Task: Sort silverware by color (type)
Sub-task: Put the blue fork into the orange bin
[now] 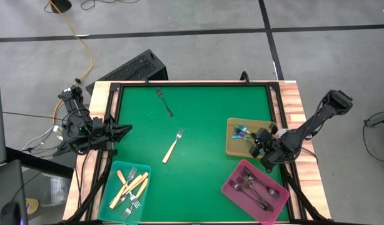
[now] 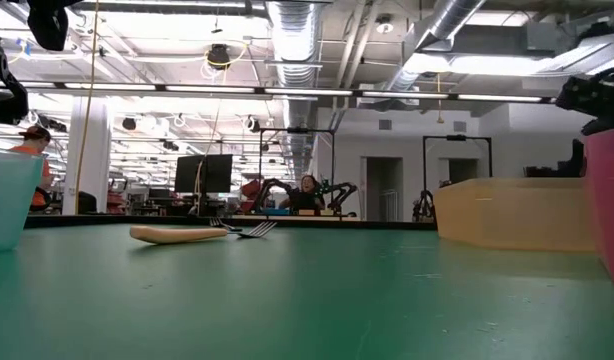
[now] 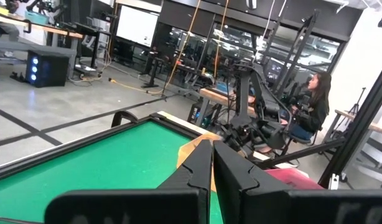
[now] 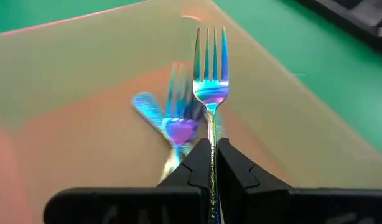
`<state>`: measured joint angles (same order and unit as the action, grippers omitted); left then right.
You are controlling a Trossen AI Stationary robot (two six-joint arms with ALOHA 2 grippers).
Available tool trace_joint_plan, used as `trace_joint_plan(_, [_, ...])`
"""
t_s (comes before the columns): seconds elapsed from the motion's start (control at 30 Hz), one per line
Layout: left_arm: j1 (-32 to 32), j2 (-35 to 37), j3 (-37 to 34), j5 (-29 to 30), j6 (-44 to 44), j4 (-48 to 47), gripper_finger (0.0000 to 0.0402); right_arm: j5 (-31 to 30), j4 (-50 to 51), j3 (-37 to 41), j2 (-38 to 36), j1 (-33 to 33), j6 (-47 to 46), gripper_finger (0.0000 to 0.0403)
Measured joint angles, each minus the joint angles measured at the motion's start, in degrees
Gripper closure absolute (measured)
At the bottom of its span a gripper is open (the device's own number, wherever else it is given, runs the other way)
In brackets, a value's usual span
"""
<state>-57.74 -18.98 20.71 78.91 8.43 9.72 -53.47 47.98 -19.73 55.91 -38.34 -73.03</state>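
Iridescent blue-rainbow fork (image 4: 210, 74) being pinched by its handle between the fingers of the right gripper (image 4: 211, 163), hanging just over the tan rectangular tray (image 1: 232, 145) at the right side of the green tabletop (image 1: 204, 169). Resting already in that tray, at least one more rainbow fork (image 4: 169, 121), blurred beneath the held one. Lying loose on the green surface: a cream-handled fork (image 1: 173, 145) near the middle and a dark grey metal fork (image 1: 164, 102) toward the far edge. Sitting in the teal tray (image 1: 112, 187), several cream-handled forks; in the pink tray (image 1: 232, 189), several dark ones. Waiting at the left edge of the tabletop, the left gripper (image 3: 213, 163), fingers pressed together on nothing.

Risking a slip: holding so slim a handle at one narrow spot, letting the fork twist or drop early. Releasing from this height possibly sending it bouncing off the fork below or skating over the low tray wall onto the green. Releasing while tilted possibly leaving the tines propped on the rim.

Showing small and blurred in the overhead view, the tan tray's contents, making any exact count impossible. Overlapping in the teal and pink trays, forks too tangled to number. Showing in the table-level view, tray walls and the two loose forks.
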Motion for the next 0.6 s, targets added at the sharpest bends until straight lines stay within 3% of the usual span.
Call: trace_joint_plan(0.6, [0.0,0.0,0.0,2.8,-0.2,-0.4,0.0401,1.9,-12.1,7.6,-10.0,-5.1,0.0,0.0371])
